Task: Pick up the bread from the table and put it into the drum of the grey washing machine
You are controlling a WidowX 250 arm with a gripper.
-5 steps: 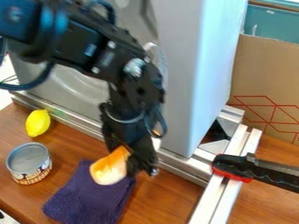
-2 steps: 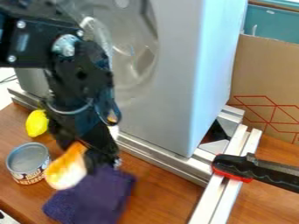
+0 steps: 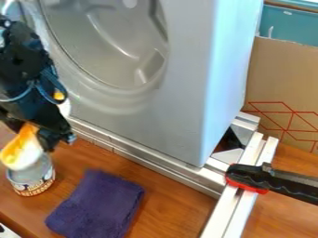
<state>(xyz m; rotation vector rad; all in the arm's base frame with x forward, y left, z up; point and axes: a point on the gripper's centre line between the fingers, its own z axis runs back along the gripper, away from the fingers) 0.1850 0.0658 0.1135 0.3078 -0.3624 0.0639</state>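
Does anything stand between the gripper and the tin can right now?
Yes, the orange-and-white piece held in the gripper. It hides part of the tin can's top in this view; I can't tell whether they touch. Nothing else visible stands between them.

The gripper [image 3: 32, 139] hangs down at the view's left.

Brightly lit, the rail [image 3: 221, 207] gleams (nearly white).

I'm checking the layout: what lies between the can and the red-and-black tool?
In the camera view, between the can and the tool lie a purple cloth, wooden tabletop on both sides of it, and metal rails.
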